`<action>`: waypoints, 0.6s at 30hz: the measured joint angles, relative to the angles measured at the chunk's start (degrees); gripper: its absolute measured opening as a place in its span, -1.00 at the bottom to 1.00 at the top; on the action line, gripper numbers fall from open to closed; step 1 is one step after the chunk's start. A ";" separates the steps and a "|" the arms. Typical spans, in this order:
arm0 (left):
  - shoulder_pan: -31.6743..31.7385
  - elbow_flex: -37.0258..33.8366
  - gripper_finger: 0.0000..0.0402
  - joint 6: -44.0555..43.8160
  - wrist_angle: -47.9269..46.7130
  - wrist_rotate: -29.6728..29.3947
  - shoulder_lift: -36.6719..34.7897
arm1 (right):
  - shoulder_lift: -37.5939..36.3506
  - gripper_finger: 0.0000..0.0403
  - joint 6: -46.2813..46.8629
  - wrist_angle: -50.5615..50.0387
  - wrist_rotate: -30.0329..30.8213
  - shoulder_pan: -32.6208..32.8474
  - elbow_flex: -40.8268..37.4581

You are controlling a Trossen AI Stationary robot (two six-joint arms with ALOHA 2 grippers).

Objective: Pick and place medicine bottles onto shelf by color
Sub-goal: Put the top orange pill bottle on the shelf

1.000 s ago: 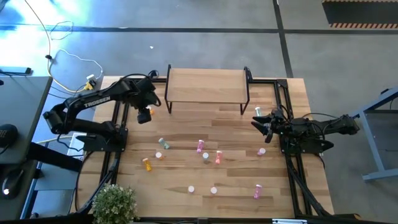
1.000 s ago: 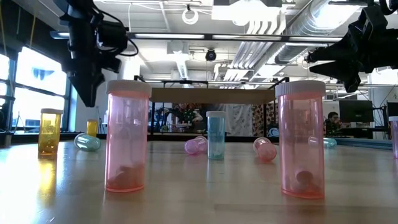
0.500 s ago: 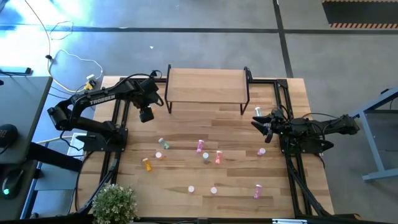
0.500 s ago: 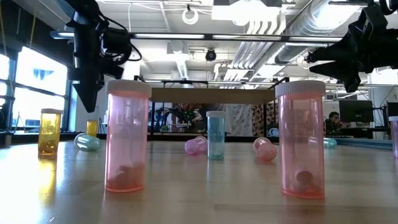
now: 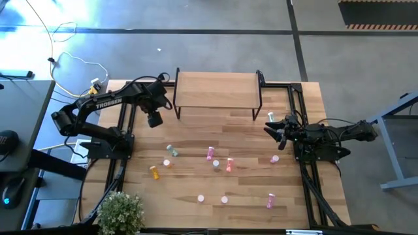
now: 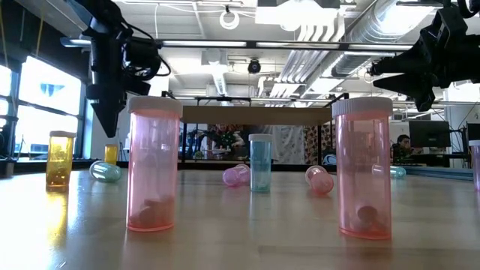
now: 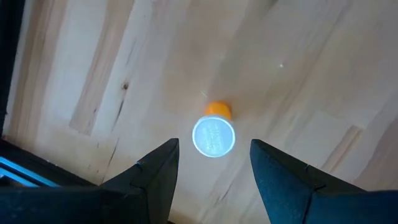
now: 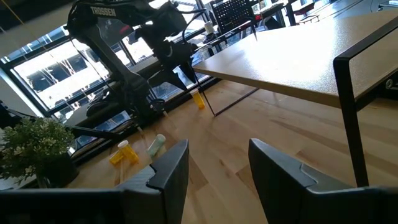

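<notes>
Spanning most of the high view, the bench [image 5: 196,137] carries the shelf [image 5: 215,90] at its far edge, bare on top. Left of the shelf's front-left leg the left hand [image 7: 211,163] hangs pointing straight down, fingers parted and gripping nothing, directly above an upright orange bottle [image 7: 214,132] with a pale cap. Right of the shelf, near its front-right leg, the right hand [image 8: 214,165] waits above the bench, fingers likewise parted and empty. In front of the shelf the other bottles [image 5: 215,160] lie scattered: a pale green [image 5: 172,151] and two orange ones [image 5: 154,172] to the left, pink ones [image 5: 209,153] around the middle, and two more pink ones [image 5: 270,200] to the right, well apart.
</notes>
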 joint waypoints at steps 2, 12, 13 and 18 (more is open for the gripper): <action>0.54 0.00 -0.05 0.00 0.65 0.33 0.00 | -0.02 -0.22 0.00 0.00 0.00 -0.02 0.00; 0.54 0.00 -0.05 -1.30 0.90 1.07 1.85 | -0.02 -0.22 0.01 0.02 0.01 -0.01 -0.01; 0.54 0.00 -0.05 -1.33 0.96 0.80 2.17 | -0.02 -0.22 0.00 0.01 0.00 -0.01 0.00; 0.54 0.00 -0.05 -2.65 2.09 -0.87 3.31 | -0.02 -0.22 0.00 0.01 0.00 -0.02 0.00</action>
